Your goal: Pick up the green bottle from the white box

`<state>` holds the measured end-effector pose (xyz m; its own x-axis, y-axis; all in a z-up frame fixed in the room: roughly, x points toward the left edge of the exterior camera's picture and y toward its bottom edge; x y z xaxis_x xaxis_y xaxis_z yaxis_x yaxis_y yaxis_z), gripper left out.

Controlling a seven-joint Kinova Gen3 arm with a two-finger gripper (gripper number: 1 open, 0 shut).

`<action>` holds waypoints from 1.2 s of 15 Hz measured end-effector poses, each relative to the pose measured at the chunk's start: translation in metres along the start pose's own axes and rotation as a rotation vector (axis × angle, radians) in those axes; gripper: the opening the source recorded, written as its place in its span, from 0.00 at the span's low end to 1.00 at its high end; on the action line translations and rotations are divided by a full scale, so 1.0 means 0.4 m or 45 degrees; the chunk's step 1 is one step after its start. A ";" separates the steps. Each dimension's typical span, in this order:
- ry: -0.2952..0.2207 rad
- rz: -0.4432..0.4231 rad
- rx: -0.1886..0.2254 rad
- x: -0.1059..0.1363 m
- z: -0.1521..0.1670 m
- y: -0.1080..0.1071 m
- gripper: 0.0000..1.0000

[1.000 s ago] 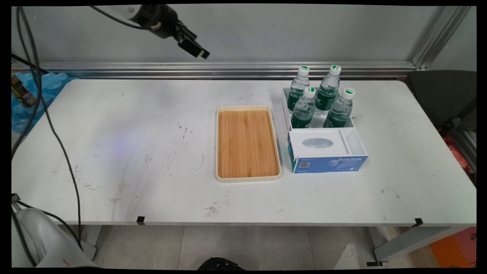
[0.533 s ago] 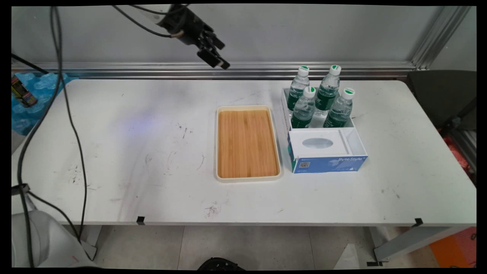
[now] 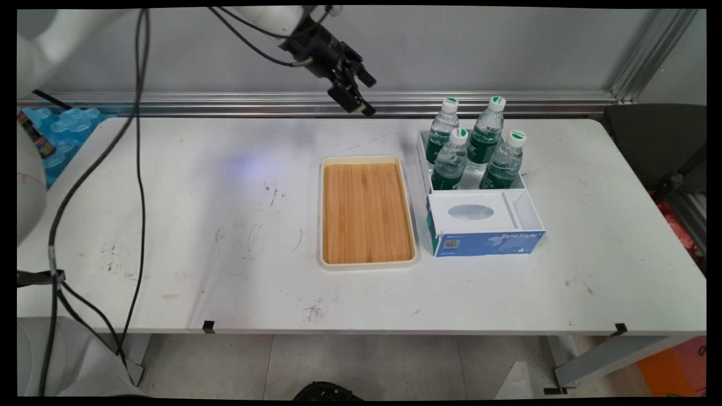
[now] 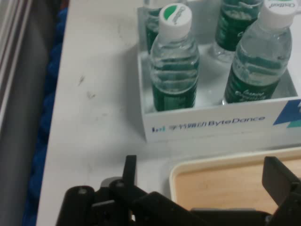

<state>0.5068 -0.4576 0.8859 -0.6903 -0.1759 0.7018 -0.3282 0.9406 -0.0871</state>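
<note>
1. The black two-finger end effector (image 3: pixel 354 93) hangs high above the white surface (image 3: pixel 225 225), fingers spread, holding nothing.
2. Below it lies the bare bamboo-floored cream tray (image 3: pixel 366 212).
3. Beyond, four green-labelled clear water bottles (image 4: pixel 175 61) stand untouched in their white box (image 4: pixel 207 123).

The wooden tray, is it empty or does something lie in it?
Empty. The wooden tray shows only its bare bamboo floor inside the cream rim; the bottles stand in the white box beside it.
</note>
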 end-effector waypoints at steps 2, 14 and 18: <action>0.016 0.029 -0.036 0.008 0.043 -0.016 1.00; 0.108 0.060 -0.137 0.074 0.319 -0.071 1.00; 0.118 0.052 -0.142 0.089 0.389 -0.083 1.00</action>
<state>0.3926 -0.5405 0.8038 -0.6376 -0.1144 0.7619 -0.2237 0.9738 -0.0410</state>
